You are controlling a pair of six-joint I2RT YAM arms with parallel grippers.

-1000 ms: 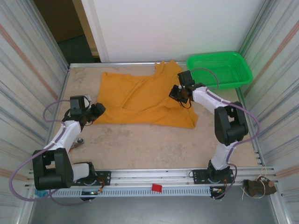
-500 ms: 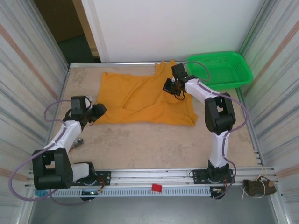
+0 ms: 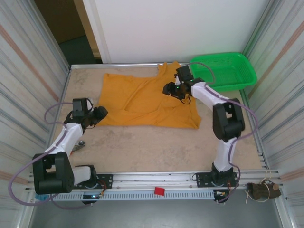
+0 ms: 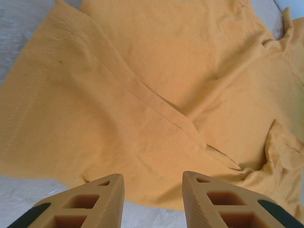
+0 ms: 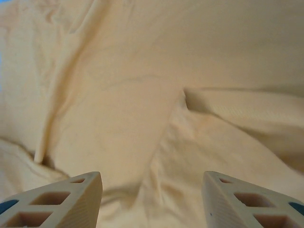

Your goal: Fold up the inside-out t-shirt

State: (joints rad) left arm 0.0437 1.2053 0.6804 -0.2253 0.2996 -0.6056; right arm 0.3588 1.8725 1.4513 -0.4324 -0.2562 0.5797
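Top external: the inside-out t-shirt lies spread across the far half of the table, in the upper middle of the frame, mustard-orange and creased, with one sleeve reaching toward the far edge. A green basket stands at the upper right, just beside the cloth's right end. The left gripper sits at the shirt's lower left corner. The right gripper hangs over the shirt's upper right part. A small red object sits on the rail at the bottom of the frame.

Left wrist: the left gripper has its jaws apart with nothing between them, poised over the near hem of the t-shirt. A long seam fold runs diagonally from upper left toward lower right. Bare table shows at the lower left.

Right wrist: the right gripper has its jaws spread wide and holds nothing, above rumpled folds of the t-shirt, which covers the whole frame.
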